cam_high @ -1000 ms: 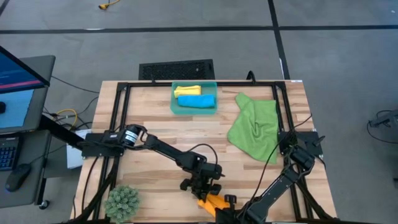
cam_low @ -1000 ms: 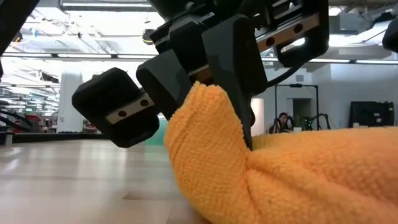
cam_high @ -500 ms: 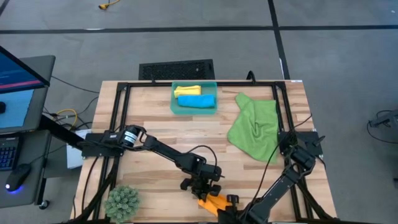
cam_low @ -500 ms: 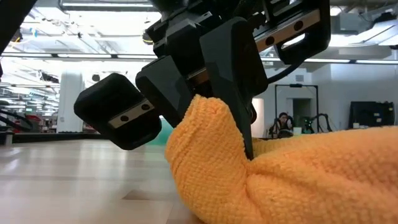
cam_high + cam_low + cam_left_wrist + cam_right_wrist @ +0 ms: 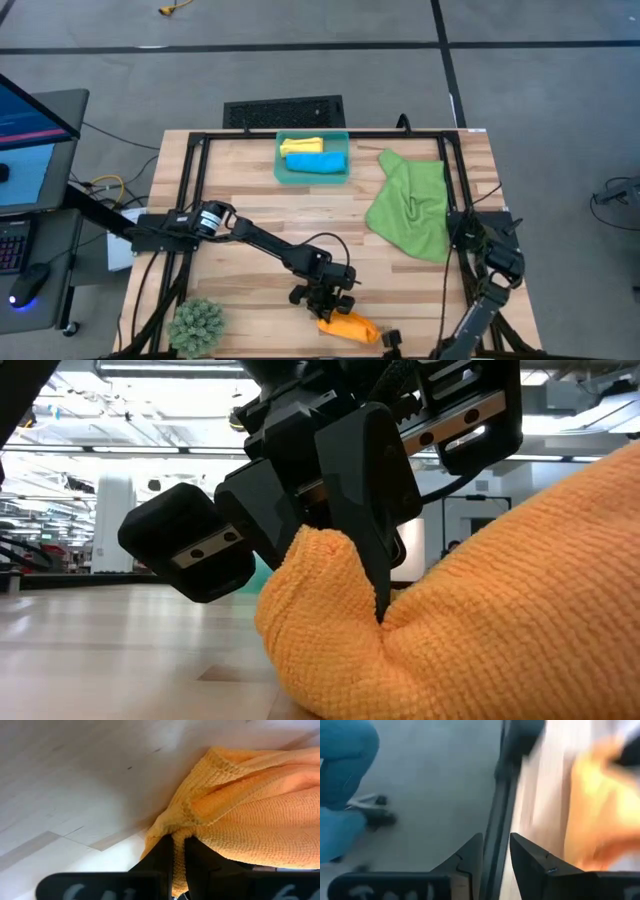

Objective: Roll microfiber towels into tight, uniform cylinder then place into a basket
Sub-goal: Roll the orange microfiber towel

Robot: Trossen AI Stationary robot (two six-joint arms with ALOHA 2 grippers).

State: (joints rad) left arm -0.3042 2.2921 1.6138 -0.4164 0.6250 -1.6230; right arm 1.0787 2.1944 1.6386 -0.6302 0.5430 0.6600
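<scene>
At near edge of surface (image 5: 250,240): orange towel (image 5: 347,326), bunched roll, soft, light, compressible; judged to slump unless pinched through a fold.
Left gripper (image 5: 322,304): jaws clenched on orange towel's end fold.
Right gripper (image 5: 495,851): off the near edge, jaws parted, holding nothing.
Mid surface, right: green towel (image 5: 410,205), unrolled, limp.
Far edge: basket (image 5: 283,172), with yellow towel (image 5: 301,146) and blue towel (image 5: 316,162) inside.
</scene>
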